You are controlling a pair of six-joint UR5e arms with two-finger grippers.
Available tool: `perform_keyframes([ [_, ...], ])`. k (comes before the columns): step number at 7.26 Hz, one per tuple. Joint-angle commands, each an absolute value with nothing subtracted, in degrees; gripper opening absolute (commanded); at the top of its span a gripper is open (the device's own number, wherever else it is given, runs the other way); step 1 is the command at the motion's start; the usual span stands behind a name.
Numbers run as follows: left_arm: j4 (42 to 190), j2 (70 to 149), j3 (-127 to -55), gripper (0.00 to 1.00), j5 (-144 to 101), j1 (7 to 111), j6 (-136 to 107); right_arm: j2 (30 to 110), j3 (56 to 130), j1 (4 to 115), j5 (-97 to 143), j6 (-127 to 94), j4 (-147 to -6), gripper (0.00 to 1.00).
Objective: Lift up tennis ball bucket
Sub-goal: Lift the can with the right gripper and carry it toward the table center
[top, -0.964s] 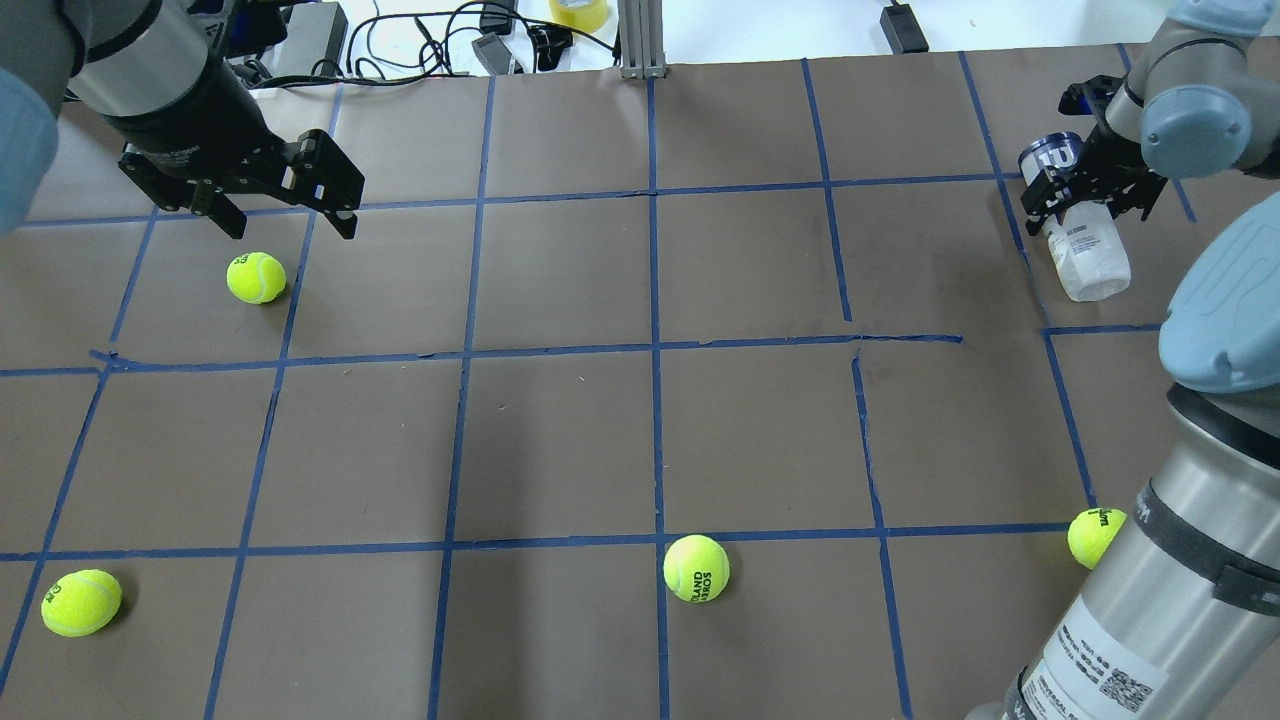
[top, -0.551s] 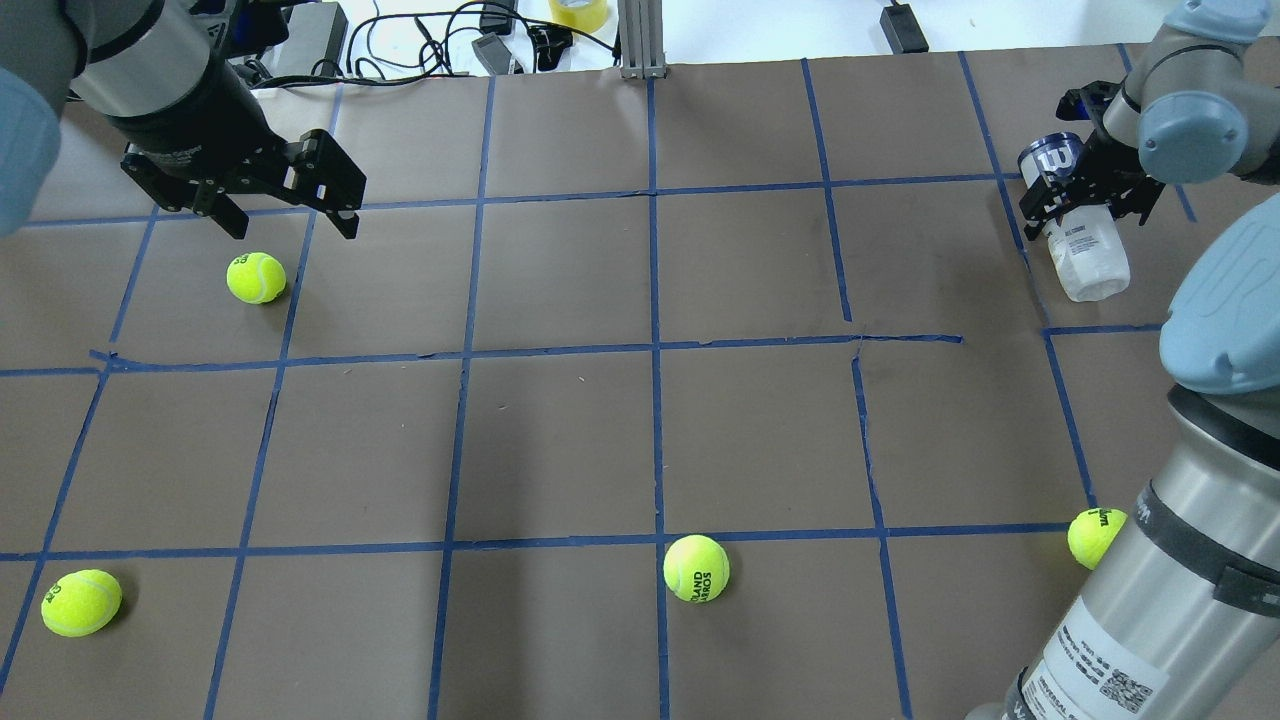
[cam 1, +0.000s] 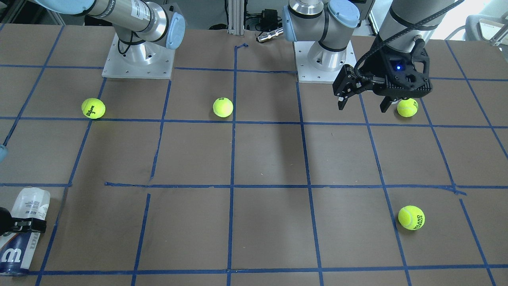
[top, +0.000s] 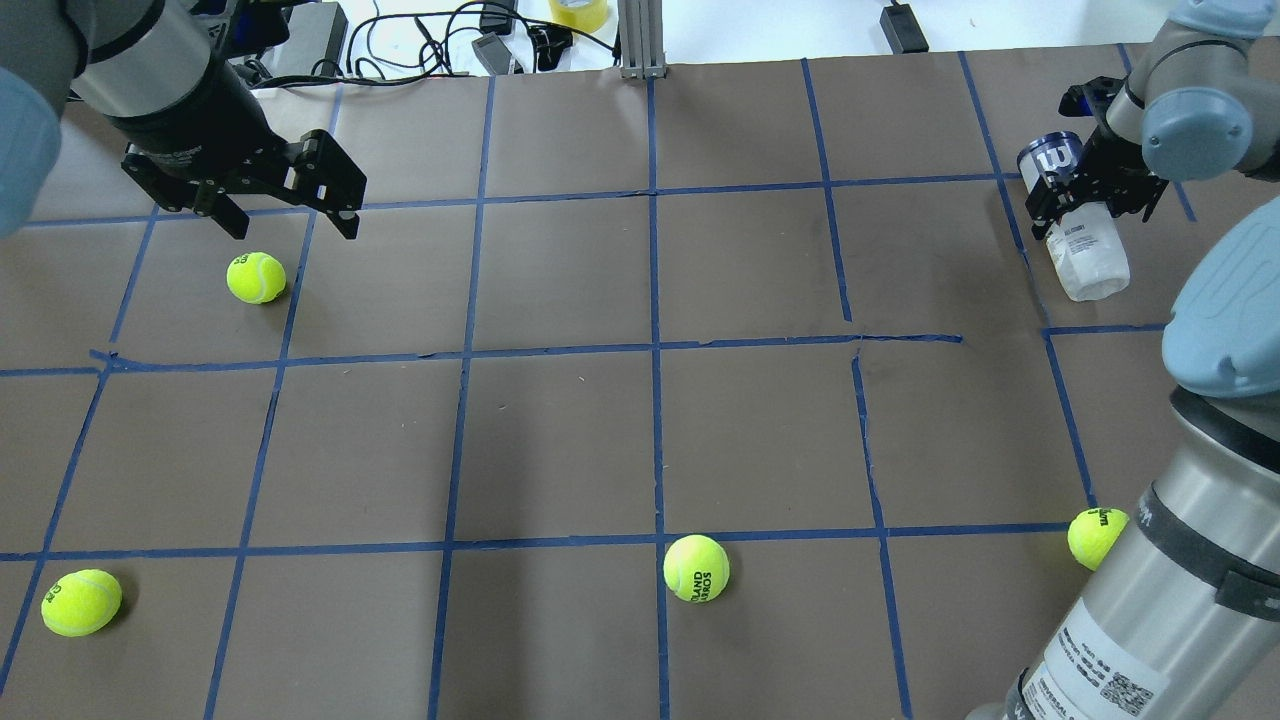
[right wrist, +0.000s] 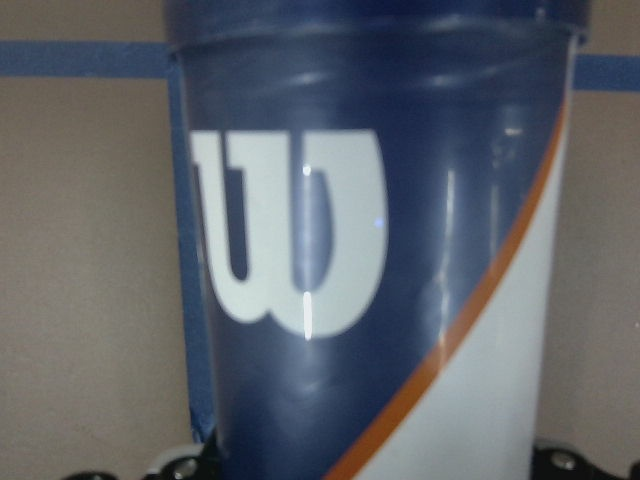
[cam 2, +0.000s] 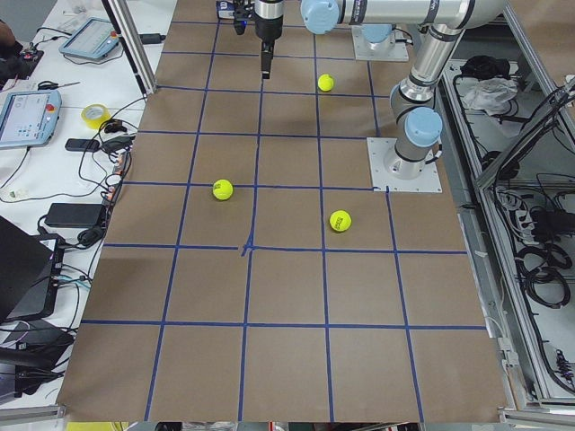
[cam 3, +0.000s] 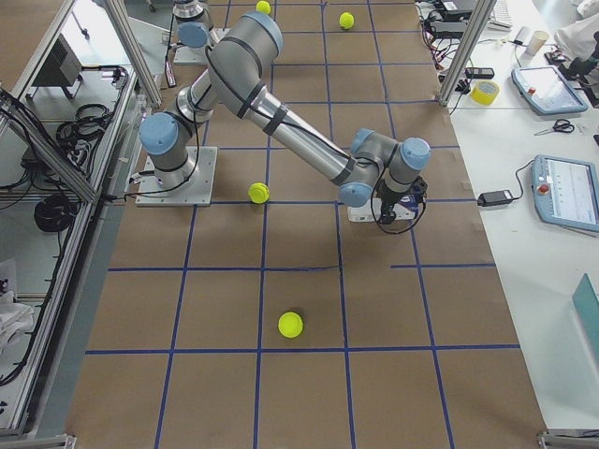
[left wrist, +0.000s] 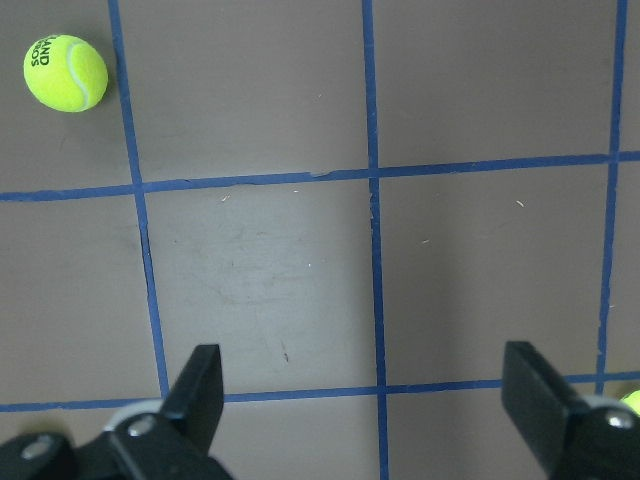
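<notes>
The tennis ball bucket [top: 1090,260] lies on its side at the table's far right, navy "W" end toward the far edge. It also shows in the front view [cam 1: 31,200] and fills the right wrist view [right wrist: 370,250]. My right gripper [top: 1085,212] straddles its middle from above, with the fingers against its sides. The bucket still rests on the table. My left gripper [top: 290,226] is open and empty. It hovers just beyond a tennis ball [top: 256,277] at the far left, and its spread fingers [left wrist: 200,390] show over bare table.
Other tennis balls lie at the near left [top: 82,602], near centre [top: 696,568] and by the right arm's column [top: 1095,537]. Cables and a tape roll [top: 578,12] lie past the far edge. A metal post [top: 640,40] stands at the far middle.
The right gripper's fingers have drawn in against the bucket's sides, and the bucket's navy end shifted slightly. The left arm has not moved.
</notes>
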State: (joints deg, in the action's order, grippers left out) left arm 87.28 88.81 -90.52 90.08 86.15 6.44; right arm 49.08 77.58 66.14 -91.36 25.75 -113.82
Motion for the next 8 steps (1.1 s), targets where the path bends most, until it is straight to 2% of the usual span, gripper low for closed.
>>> perform_keyframes([
  [1,87.3,88.8,-90.5,1.0,90.3,86.1,6.8,51.7,77.7,66.6,-90.8,26.4,-113.2,0.75],
  [3,87.3,88.8,-90.5,1.0,90.3,86.1,6.9,54.9,78.2,68.1,-89.7,26.6,-109.0,0.75],
  [8,85.6,89.3,-91.2,1.0,90.4,86.0,7.1,62.4,84.5,83.5,-89.9,14.9,-111.0,0.75],
])
